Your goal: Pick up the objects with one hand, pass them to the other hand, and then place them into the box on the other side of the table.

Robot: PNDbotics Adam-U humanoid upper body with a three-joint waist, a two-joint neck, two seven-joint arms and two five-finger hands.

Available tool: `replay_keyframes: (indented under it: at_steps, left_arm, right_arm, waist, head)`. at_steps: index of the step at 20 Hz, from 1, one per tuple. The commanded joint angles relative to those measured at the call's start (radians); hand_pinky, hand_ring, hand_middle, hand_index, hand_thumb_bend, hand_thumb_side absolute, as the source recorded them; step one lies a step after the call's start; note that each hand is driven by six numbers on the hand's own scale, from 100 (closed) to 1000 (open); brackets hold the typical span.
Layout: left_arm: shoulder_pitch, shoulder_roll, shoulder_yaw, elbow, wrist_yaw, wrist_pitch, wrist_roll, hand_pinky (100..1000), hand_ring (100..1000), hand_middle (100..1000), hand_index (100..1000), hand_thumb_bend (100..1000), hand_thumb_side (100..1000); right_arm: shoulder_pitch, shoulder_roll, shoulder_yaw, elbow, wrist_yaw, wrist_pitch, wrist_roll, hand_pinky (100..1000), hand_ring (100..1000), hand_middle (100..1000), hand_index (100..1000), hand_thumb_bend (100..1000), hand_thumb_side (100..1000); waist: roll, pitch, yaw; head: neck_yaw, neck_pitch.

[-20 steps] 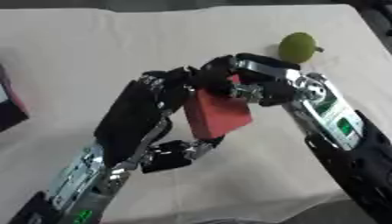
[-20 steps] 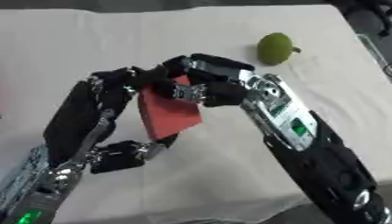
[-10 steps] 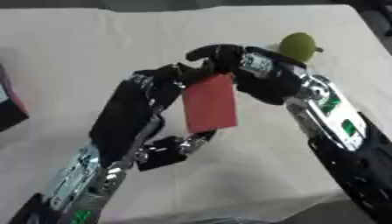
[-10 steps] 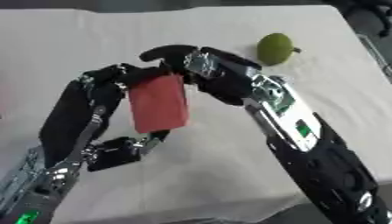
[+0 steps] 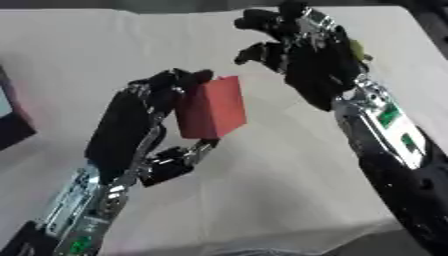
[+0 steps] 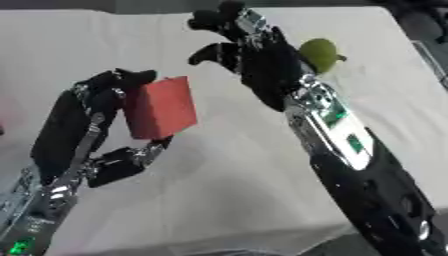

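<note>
A red block (image 5: 211,108) hangs above the white table, pinched between the fingers and thumb of my left hand (image 5: 149,112), which comes up from the lower left. My right hand (image 5: 302,47) is up and to the right of the block, apart from it, its fingers loosely spread and holding nothing. A green pear-like fruit (image 6: 318,54) lies on the table at the far right, partly hidden behind the right hand.
A dark box (image 5: 10,117) shows at the left edge of the left eye view. The white cloth-covered table (image 5: 105,45) stretches across the view, with its near edge at the bottom.
My right hand has let go of the red block and pulled up and away to the right. The block now stays in my left hand, which has closed on it.
</note>
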Motion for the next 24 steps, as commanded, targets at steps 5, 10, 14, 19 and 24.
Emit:
replay_keyframes:
  at_steps: [5, 10, 14, 19, 24]
  left_arm:
    - [0.032, 0.104, 0.095, 0.018, -0.04, 0.06, 0.06, 351, 100, 302, 853, 100, 100]
    - [0.08, 0.276, 0.255, -0.033, -0.002, 0.201, 0.099, 331, 100, 324, 858, 166, 100]
    - [0.106, 0.408, 0.396, 0.004, 0.059, 0.367, 0.063, 347, 100, 379, 870, 222, 100]
    - [0.091, 0.528, 0.502, 0.225, 0.082, 0.519, -0.016, 396, 114, 478, 899, 289, 100]
    - [0.05, 0.609, 0.523, 0.568, 0.1, 0.524, -0.149, 533, 318, 766, 987, 405, 668]
  right_arm:
    - [-0.024, 0.001, -0.12, -0.021, -0.092, -0.136, -0.134, 916, 683, 872, 890, 132, 801]
    - [-0.003, -0.004, -0.154, -0.021, -0.059, -0.233, -0.16, 916, 671, 864, 891, 104, 796]
    - [0.013, 0.004, -0.144, -0.021, -0.018, -0.214, -0.147, 916, 664, 862, 890, 100, 802]
    - [0.024, 0.012, -0.133, -0.021, 0.018, -0.203, -0.125, 916, 657, 858, 887, 100, 801]
    - [0.03, 0.02, -0.121, -0.021, 0.048, -0.208, -0.096, 916, 651, 853, 884, 100, 799]
  waist:
    - [0.006, -0.031, -0.011]
    - [0.017, -0.041, -0.021]
    - [0.029, -0.047, -0.029]
    - [0.04, -0.055, -0.043]
    - [0.048, -0.063, -0.063]
  head:
    - [0.066, -0.003]
    - [0.107, -0.033]
    - [0.136, -0.062]
    - [0.254, -0.084]
    - [0.336, -0.096]
